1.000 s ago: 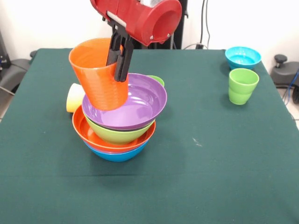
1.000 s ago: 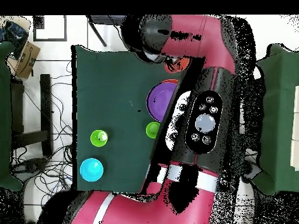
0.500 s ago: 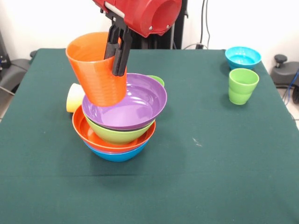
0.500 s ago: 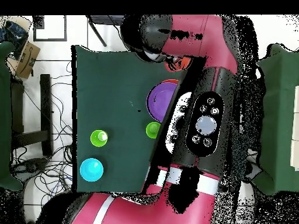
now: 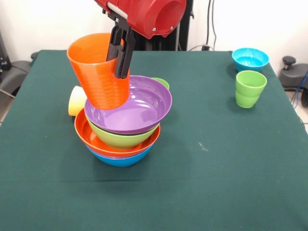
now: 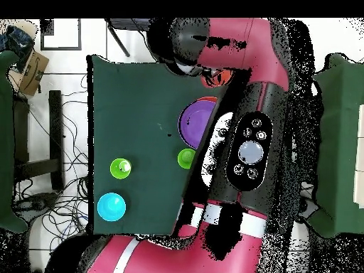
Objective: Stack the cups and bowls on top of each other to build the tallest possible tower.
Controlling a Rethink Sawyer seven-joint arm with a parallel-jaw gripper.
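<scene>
A dark green cloth covers the table (image 5: 231, 173), which stands before a pale wall with cables hanging down it and more cables on the floor along one side; no writing or label is legible. The gripper (image 5: 121, 50) is clamped on the rim of the orange cup (image 5: 98, 72), held tilted over the left edge of the purple bowl (image 5: 137, 106) topping the tower (image 5: 122, 127) left of the table's centre. A yellow cup (image 5: 76, 100) lies behind the tower. Toward the far right corner stand a turquoise bowl (image 5: 250, 58) and a light green cup (image 5: 250, 88).
</scene>
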